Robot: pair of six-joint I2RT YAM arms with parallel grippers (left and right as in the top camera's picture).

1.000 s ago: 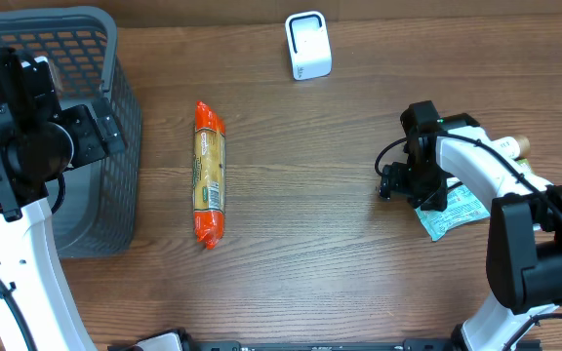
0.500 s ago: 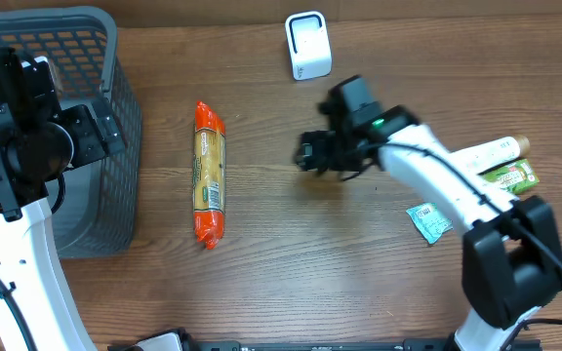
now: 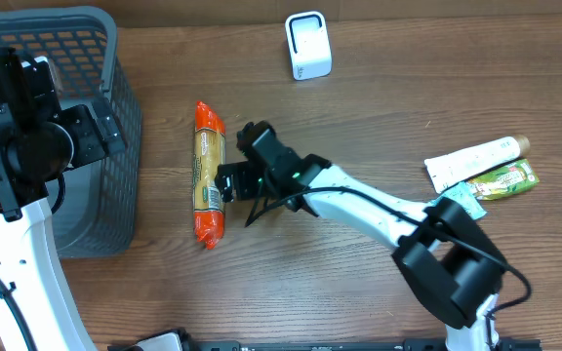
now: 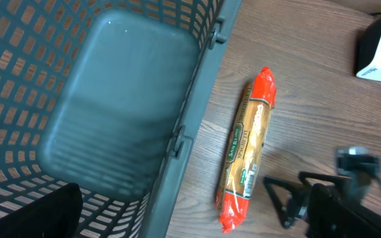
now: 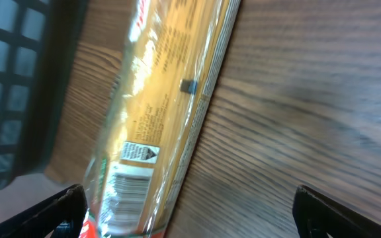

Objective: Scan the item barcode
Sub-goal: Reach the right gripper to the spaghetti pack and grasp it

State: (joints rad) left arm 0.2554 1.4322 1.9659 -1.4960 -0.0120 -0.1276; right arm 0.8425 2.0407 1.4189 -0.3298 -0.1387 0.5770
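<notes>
The item is a long clear pasta packet [image 3: 208, 175] with orange-red ends, lying lengthwise on the wood table. My right gripper [image 3: 230, 183] is low beside its near half and open. In the right wrist view the packet [image 5: 164, 112] runs down the left, and its barcode label [image 5: 121, 198] sits just inside the left fingertip [image 5: 65, 213]. Nothing is gripped. The white scanner [image 3: 308, 45] stands at the back. My left gripper [image 3: 94, 132] hangs open over the basket, and its wrist view shows the packet [image 4: 247, 152].
A grey mesh basket [image 3: 120, 107] stands left of the packet, close to it. At the far right lie a white tube [image 3: 476, 159], a green packet [image 3: 501, 180] and a small teal sachet [image 3: 461, 203].
My right arm has swept from the sachet at the right across the table to the pasta packet, and its jaws have opened wider. The left arm has not moved.
</notes>
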